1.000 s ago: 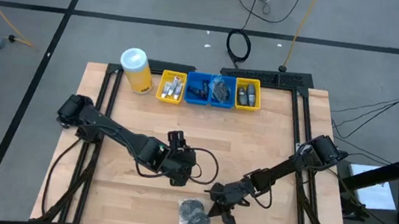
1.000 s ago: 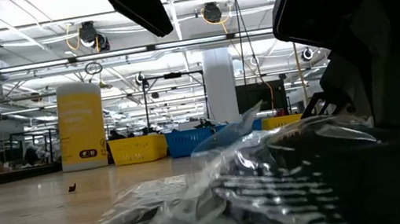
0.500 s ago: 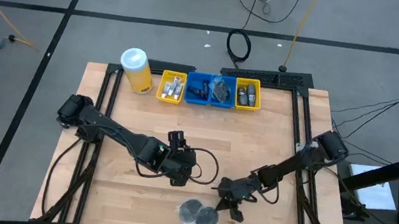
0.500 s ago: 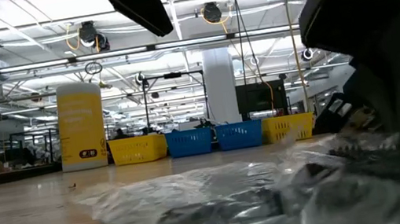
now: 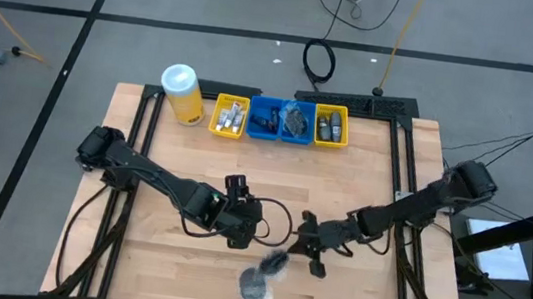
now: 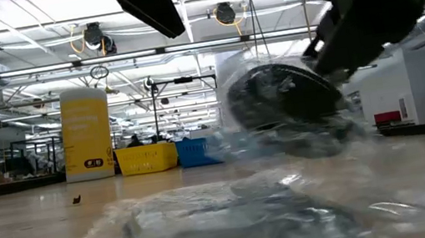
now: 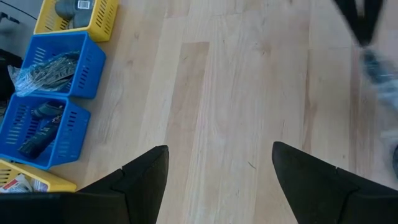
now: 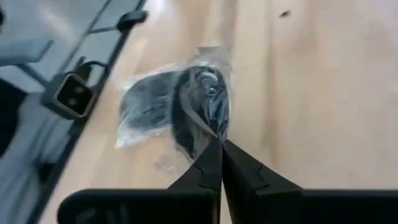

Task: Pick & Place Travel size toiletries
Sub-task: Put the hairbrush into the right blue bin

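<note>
**Q:** Clear plastic bag (image 8: 186,112) w/ a black round puff inside. Where's it sit rn, and who's got it?

**A:** Right gripper (image 5: 308,245) has it. Fingers pinched fully together on the edge of the film, as the right wrist view shows. In the low view the bag (image 6: 286,104) hangs tilted, fully off the wood table (image 5: 364,181), w/ a second bagged puff lying on the boards below. From above, one puff (image 5: 275,262) is up near the gripper and another (image 5: 252,287) lower down, toward the front edge.

**Q:** Why grab the film, not a puff?

**A:** Prob bc the puffs are wide and flat; a thin fold of plastic fits shut fingers better. Downside, I'd say: the load swings and the film could slip.

**Q:** Left arm?

**A:** Left gripper (image 7: 217,177) waits mid-table, jaws wide, nothing between them. It sits just beside the right one but apart from the bag. Likely parked to keep out of the way.

**Q:** And the destination?

**A:** Row of bins along the back edge: yellow bin (image 5: 229,116), two blue bins (image 5: 282,121), another yellow bin (image 5: 331,126). One blue bin already holds a similar clear bag (image 7: 46,67), so that's my guess for the drop. Tall yellow canister (image 5: 181,94) stands beside the row, not part of the job.
</note>
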